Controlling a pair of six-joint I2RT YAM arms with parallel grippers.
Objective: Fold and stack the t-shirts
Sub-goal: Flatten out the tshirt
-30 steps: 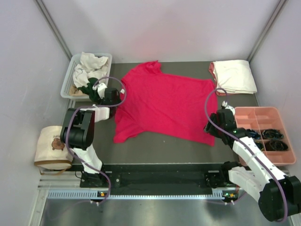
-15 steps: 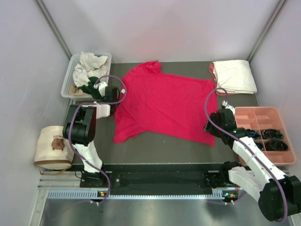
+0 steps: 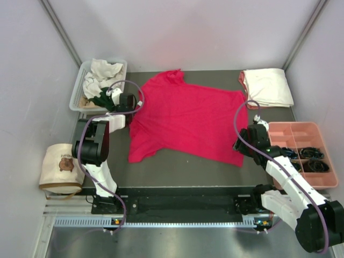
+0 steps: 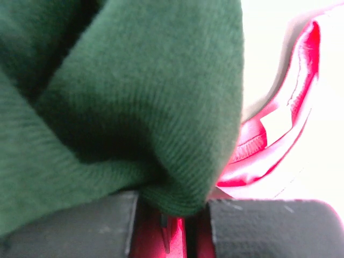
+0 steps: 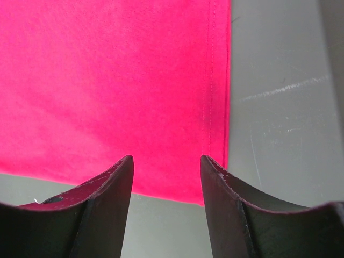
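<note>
A red t-shirt (image 3: 183, 121) of smooth, fine-woven cloth is lying spread flat across the middle of the dark grey desk (image 3: 177, 172). Its white neck label (image 4: 277, 122) is showing inside the collar, and a stitched hem is running along its right-hand edge. The left fingers (image 4: 269, 228) are pressing together on a fold of that red cloth at the shirt's left-hand edge, while a dark green t-shirt (image 4: 107, 107) — coarser, with a ribbed knit — is drooping over them. It is hanging out of a clear plastic basket (image 3: 75, 99) at the far left, which is also holding crumpled cream-white shirts (image 3: 105, 70). The right fingers (image 5: 102, 215), black and tapered, are standing apart just above the shirt's near right corner, holding nothing. At the far right a folded cream-white t-shirt (image 3: 271, 86) is resting on a salmon-pink one (image 3: 243, 80); nearer, a pink compartment tray (image 3: 282, 131) is holding small dark items — too small to identify.
</note>
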